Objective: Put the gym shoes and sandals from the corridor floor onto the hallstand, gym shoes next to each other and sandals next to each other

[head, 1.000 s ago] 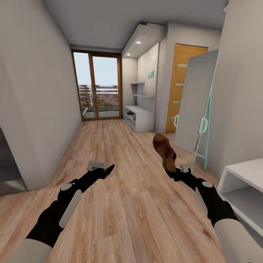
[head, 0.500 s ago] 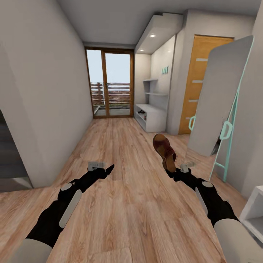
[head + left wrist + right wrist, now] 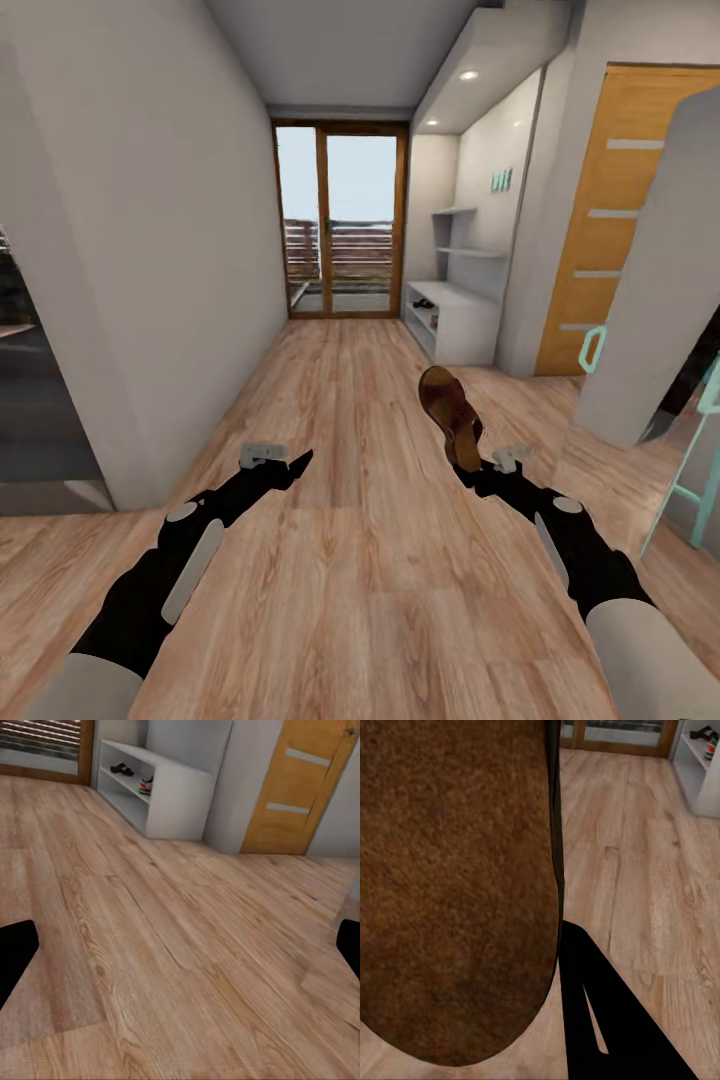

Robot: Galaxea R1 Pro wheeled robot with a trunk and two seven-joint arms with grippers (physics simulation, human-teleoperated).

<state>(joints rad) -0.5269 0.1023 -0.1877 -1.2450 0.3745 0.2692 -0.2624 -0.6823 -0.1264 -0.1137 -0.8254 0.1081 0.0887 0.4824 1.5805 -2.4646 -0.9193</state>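
Down the corridor floor (image 3: 340, 420), the hallstand (image 3: 462, 322) stands well ahead against the wall on the robot's right, a sandal and a gym shoe already on its shelves. The right tool (image 3: 478, 466) pinches a brown sandal (image 3: 450, 414) by one end, upright; a jolt while driving could likely swing it loose. The left tool (image 3: 280, 457) hangs spread, carrying nothing.

Counted things in the corridor

Two grippers: the left gripper (image 3: 300, 462) and the right gripper (image 3: 470, 468). One hallstand (image 3: 455, 322), one orange door (image 3: 603, 222). Sandals: one held up (image 3: 450, 414), one on the shelf (image 3: 122, 769). One gym shoe (image 3: 145, 786) there.
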